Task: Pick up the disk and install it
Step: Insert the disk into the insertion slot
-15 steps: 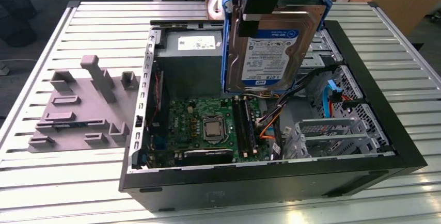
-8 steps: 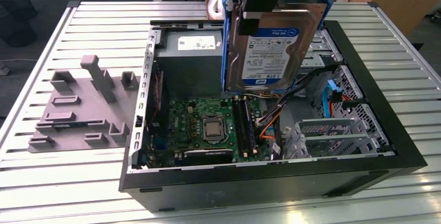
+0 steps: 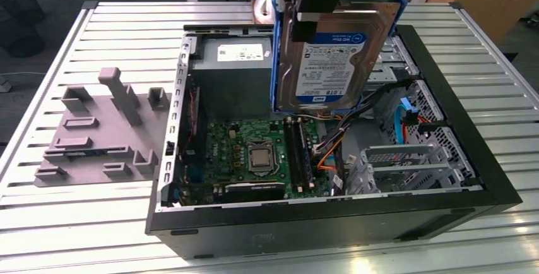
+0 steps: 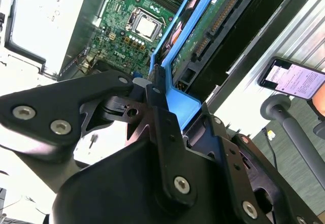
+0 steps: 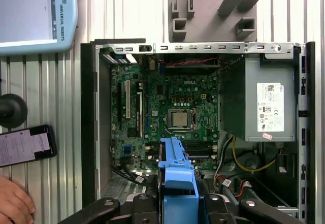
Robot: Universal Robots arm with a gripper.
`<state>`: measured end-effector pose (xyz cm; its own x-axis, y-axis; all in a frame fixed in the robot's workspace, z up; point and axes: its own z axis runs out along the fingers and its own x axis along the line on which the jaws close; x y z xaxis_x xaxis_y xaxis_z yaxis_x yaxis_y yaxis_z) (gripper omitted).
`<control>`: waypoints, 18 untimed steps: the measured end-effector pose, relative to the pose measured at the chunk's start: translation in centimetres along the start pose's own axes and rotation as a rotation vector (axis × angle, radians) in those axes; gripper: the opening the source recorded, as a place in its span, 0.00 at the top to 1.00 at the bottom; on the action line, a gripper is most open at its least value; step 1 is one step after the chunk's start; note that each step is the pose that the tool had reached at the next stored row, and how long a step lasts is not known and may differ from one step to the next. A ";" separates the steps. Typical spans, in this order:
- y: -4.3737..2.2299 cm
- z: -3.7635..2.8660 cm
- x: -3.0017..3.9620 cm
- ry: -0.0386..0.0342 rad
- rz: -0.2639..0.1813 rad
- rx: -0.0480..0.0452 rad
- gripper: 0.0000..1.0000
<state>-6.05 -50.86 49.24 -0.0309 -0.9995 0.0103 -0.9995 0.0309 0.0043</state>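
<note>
Disk (image 3: 332,56) hangs on edge, label outward, above the open case (image 3: 337,223). Claw (image 3: 327,2) pinches its blue frame at the upper end. In the exterior view the disk is at 1 o'clock of the motherboard (image 3: 252,154), the power supply (image 3: 231,75) at the disk's 9 o'clock. Grey fixture (image 3: 101,129) lies on the bench (image 3: 84,230) at the case's 9 o'clock.

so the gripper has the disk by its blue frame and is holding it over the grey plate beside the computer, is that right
Not quite. In the exterior view the gripper holds the disk by its blue frame over the open computer, not the grey plate, which lies apart at the exterior view's left.
</note>
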 end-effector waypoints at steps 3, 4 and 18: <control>0.00 -0.06 0.00 0.0000 0.000 0.0000 0.64; 0.00 -0.08 0.00 0.0000 0.000 0.0000 0.64; 0.00 -0.35 0.00 0.0000 0.000 0.0000 0.64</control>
<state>-6.05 -50.86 49.59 -0.0309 -0.9995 0.0103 -0.9995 0.0309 0.0043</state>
